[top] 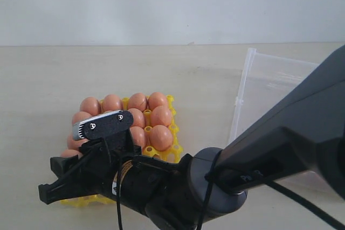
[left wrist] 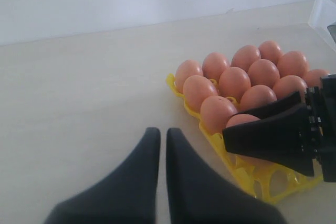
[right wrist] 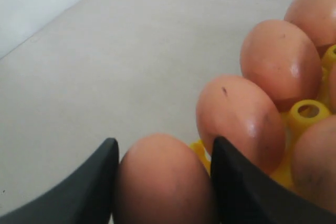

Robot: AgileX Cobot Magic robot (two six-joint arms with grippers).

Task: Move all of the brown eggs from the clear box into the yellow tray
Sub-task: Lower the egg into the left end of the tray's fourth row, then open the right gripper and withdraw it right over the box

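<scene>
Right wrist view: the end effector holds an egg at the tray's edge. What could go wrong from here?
1. One finger of the right end effector is very close to the neighbouring egg; opening may push that egg.
2. The held egg hangs at the edge of the yellow tray; if released off a cup, it might roll onto the table.

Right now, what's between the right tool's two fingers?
A brown egg, touching both fingers; the right wrist view shows it.
</scene>
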